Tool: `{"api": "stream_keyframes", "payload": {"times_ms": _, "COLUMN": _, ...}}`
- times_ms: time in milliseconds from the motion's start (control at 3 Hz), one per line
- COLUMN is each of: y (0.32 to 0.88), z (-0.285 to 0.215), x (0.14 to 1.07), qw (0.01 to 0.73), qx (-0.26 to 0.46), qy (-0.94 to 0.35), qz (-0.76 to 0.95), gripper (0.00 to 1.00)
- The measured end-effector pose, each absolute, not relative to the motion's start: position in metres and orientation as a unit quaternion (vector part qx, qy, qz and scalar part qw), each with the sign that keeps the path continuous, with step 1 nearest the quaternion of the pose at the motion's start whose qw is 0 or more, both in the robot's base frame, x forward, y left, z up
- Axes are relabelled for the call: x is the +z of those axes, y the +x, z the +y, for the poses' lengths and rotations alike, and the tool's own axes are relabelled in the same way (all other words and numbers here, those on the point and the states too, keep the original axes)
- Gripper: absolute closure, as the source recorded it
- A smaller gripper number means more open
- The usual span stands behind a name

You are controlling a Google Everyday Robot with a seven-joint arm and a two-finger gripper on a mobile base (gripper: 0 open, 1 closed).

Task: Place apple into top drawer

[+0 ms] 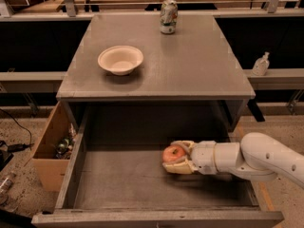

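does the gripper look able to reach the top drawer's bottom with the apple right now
Probably yes. The gripper, shut on the apple, sits inside the open top drawer, low over its bare bottom, and nothing lies beneath it.

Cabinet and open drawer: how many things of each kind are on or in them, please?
Apples: 1, the apple, gripped by the tool inside the top drawer.
Bowls: 1, the bowl on the cabinet top.
Cans: 1, the can at the top's far edge.
Total: 3.
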State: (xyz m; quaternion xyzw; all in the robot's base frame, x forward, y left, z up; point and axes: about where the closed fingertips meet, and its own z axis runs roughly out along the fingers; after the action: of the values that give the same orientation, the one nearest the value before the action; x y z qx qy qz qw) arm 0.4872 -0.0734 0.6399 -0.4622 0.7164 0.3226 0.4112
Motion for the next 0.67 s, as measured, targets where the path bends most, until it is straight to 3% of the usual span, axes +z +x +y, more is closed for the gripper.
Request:
{"api": "stream_keyframes", "payload": {"times_ms": 333, "y": 0.4872, "z": -0.0717, "x": 0.6407, "qw": 0.411, "qx": 0.324, "qy": -0.463, "qz": 0.715, "gripper": 0.83}}
{"api": "stream_keyframes", "payload": {"times_ms": 667, "y": 0.4869, "z": -0.0698, "x": 0.6405, "qw": 0.411, "qx": 0.325, "qy": -0.464, "qz": 0.714, "gripper": 0.58}}
